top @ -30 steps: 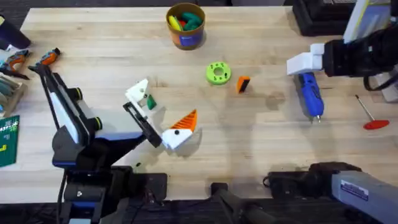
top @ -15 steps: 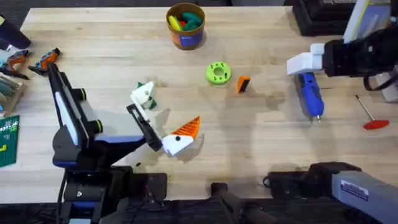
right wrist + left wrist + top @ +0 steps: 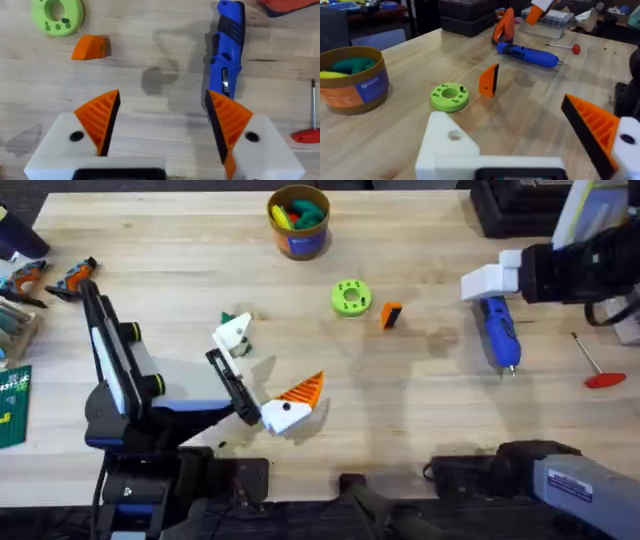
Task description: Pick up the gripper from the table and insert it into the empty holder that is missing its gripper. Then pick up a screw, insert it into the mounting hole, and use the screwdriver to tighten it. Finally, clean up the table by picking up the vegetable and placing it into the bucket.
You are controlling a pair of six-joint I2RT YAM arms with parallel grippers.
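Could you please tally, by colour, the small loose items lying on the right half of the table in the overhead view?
Orange: 1, the gripper
Lime green: 1, the disc
Blue: 1, the screwdriver
Red-handled: 1, the thin rod
Total: 4

We see the left gripper (image 3: pixel 268 372) shifted a bit to the right and slightly toward the near side of the worktop over the last 1 s. Its bare white holder (image 3: pixel 232 335) went from over the vegetable's (image 3: pixel 240 319) far left part to over its middle. The orange-tipped finger (image 3: pixel 302 389) moved right too. Left arm upright link leaned a little farther right.
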